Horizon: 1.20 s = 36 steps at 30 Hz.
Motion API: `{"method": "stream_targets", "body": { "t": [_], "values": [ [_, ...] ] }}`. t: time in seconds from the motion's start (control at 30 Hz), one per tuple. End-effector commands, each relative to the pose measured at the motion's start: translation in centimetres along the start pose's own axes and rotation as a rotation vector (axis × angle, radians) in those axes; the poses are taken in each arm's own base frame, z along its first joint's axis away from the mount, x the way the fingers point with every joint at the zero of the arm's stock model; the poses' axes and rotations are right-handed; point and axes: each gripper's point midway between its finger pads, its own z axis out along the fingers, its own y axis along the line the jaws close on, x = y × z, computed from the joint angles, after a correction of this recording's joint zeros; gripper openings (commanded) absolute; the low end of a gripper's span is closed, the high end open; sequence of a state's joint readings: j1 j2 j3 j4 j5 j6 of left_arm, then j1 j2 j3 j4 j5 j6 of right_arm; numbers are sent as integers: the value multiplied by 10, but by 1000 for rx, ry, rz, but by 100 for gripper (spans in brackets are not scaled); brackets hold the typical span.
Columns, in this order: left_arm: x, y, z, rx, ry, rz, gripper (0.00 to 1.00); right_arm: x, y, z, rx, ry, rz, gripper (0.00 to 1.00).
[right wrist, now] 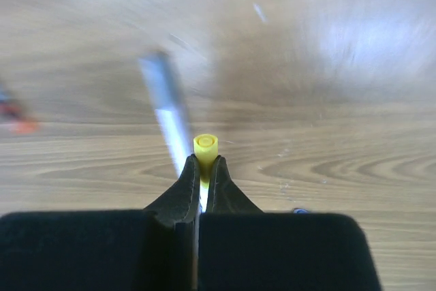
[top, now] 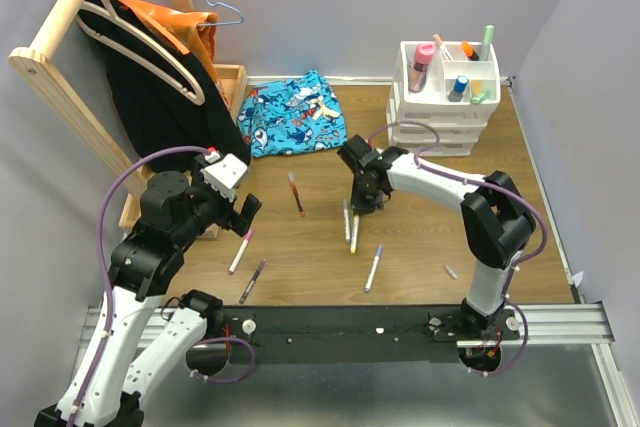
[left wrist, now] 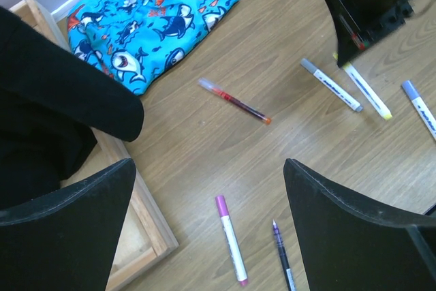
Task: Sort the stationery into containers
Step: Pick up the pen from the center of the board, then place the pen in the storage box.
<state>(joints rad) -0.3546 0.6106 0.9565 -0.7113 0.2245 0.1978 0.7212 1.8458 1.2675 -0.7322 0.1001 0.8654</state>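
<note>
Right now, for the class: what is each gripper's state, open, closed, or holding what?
Left gripper: open, holding nothing.
Right gripper: closed on the yellow-tipped marker.

Top external: high, behind arm bases, looks down and forward across table [top: 430, 247] to back wall; whole workspace in frame
Left wrist: raised well above table, angled down and forward between own spread fingers [left wrist: 75, 223]; mid-range
Right wrist: low, close against tabletop, looks along wood past own pinched fingertips [right wrist: 184, 192]; far field blurred
Shared: top and left wrist both take in blue cloth [top: 295, 115] [left wrist: 146, 22], red pen [top: 296, 193] [left wrist: 235, 101], right gripper [top: 356, 209] [left wrist: 340, 56]; yellow-tipped marker [top: 354, 235] [left wrist: 366, 90] [right wrist: 205, 145] in all three
</note>
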Motion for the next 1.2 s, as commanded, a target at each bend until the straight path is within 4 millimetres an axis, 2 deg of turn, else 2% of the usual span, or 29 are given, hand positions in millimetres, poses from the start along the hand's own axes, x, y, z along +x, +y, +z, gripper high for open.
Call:
{"method": "stream_targets", "body": {
  "t": [0.0, 0.03, 0.1, 0.13, 0.2, 0.23, 0.3, 0.33, 0.37, 0.4, 0.43, 0.47, 0.5, 0.53, 0.6, 0.63, 0.67, 0.7, 0.73, 0.77, 0.8, 0.83, 0.87, 0.9, 0.93, 0.97, 1.03, 1.07, 1.17],
  "values": [
    [-25, -8, 6, 76, -70, 26, 99, -91, 19, -95, -58, -348, -162, 1],
    [-28, -9, 8, 89, -77, 30, 99, -116, 27, -120, -102, -426, -162, 1],
    [-38, -13, 14, 130, -96, 37, 99, -144, 36, -157, -162, -534, -221, 1],
    [-40, -14, 18, 143, -101, 38, 99, -169, 45, -187, -219, -627, -207, 1],
    [-48, -14, 29, 164, -112, 38, 99, -193, 51, -222, -280, -735, -230, 1],
    [-50, -15, 34, 178, -119, 37, 99, -216, 54, -244, -329, -836, -206, 1],
    [-57, -10, 49, 179, -128, 31, 99, -235, 54, -266, -369, -952, -253, 1],
    [-58, -9, 54, 177, -127, 26, 99, -254, 55, -302, -420, -1111, -249, 1],
    [-64, -5, 59, 170, -148, 38, 99, -260, 54, -315, -420, -1190, -267, 1],
    [-61, -4, 68, 171, -136, 38, 99, -263, 50, -306, -382, -1237, -331, 1],
    [-62, -2, 71, 166, -143, 43, 99, -279, 47, -339, -416, -1386, -310, 1],
    [-65, 2, 76, 149, -159, 53, 99, -285, 45, -345, -421, -1430, -321, 1],
    [-58, 4, 83, 147, -140, 57, 99, -294, 41, -357, -426, -1480, -313, 1],
    [-57, 5, 87, 142, -134, 58, 99, -311, 27, -372, -417, -1538, -278, 1],
    [-53, 8, 94, 140, -110, 51, 99, -335, 17, -375, -409, -1564, -234, 1],
    [-54, 8, 96, 143, -106, 49, 99, -352, 1, -402, -394, -1635, -200, 1],
    [-54, 8, 97, 145, -102, 48, 99, -368, -6, -391, -366, -1635, -186, 1],
    [-56, 9, 100, 149, -102, 47, 99, -378, -14, -394, -355, -1650, -171, 1],
    [-56, 9, 102, 149, -100, 47, 99, -392, -32, -413, -330, -1700, -145, 1],
    [-58, 10, 103, 143, -111, 51, 99, -401, -40, -413, -315, -1703, -135, 1],
    [-57, 11, 106, 141, -107, 47, 99, -416, -45, -400, -304, -1684, -117, 1],
    [-58, 11, 107, 142, -108, 46, 99, -428, -67, -391, -265, -1656, -92, 1],
    [-58, 11, 108, 142, -108, 42, 99, -434, -72, -411, -276, -1682, -82, 1],
    [-58, 12, 109, 142, -110, 41, 99, -442, -77, -402, -275, -1656, -68, 1],
    [-58, 11, 109, 146, -107, 39, 99, -454, -92, -376, -238, -1584, -61, 1],
    [-59, 11, 109, 144, -110, 35, 99, -457, -95, -390, -250, -1598, -57, 1],
    [-59, 11, 109, 144, -109, 33, 99, -465, -106, -370, -226, -1536, -63, 1],
    [-59, 12, 110, 141, -110, 36, 99, -465, -108, -371, -216, -1536, -69, 1],
    [-57, 15, 113, 127, -110, 35, 99, -466, -113, -350, -178, -1495, -121, 1]
  ]
}}
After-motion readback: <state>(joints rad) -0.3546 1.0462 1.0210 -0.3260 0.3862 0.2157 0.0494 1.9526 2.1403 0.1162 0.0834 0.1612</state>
